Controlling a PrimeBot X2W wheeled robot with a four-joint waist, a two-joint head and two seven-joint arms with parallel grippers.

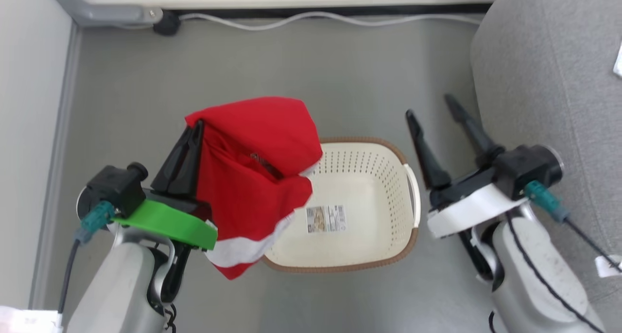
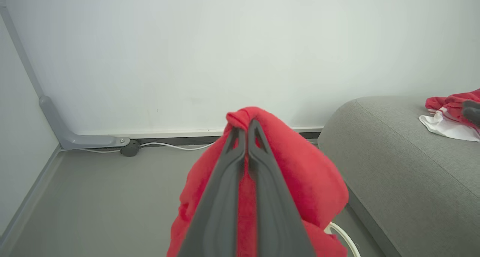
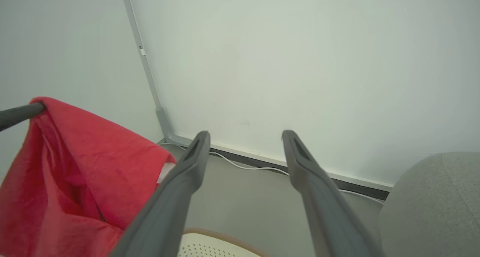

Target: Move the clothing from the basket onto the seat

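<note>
My left gripper (image 1: 197, 125) is shut on a red garment (image 1: 257, 177) with a white band, held up over the basket's left end. In the left wrist view the fingertips (image 2: 240, 126) pinch a fold of that garment (image 2: 300, 174). The cream basket (image 1: 369, 163) stands on the floor below, its base bare except for a paper label (image 1: 326, 219). My right gripper (image 1: 430, 107) is open and holds nothing, between the basket and the grey seat (image 1: 549, 80). Another red and white garment (image 2: 450, 114) lies on the seat (image 2: 405, 167). The right wrist view has the open gripper (image 3: 244, 135), the hanging garment (image 3: 75, 167) and the basket rim (image 3: 210, 232).
A white cable (image 1: 316, 18) and a dark plug (image 1: 166, 24) run along the skirting at the far wall. A grey conduit (image 1: 97, 12) bends into the left corner, and a wall (image 1: 29, 129) closes the left side. Grey floor (image 1: 291, 70) lies beyond the basket.
</note>
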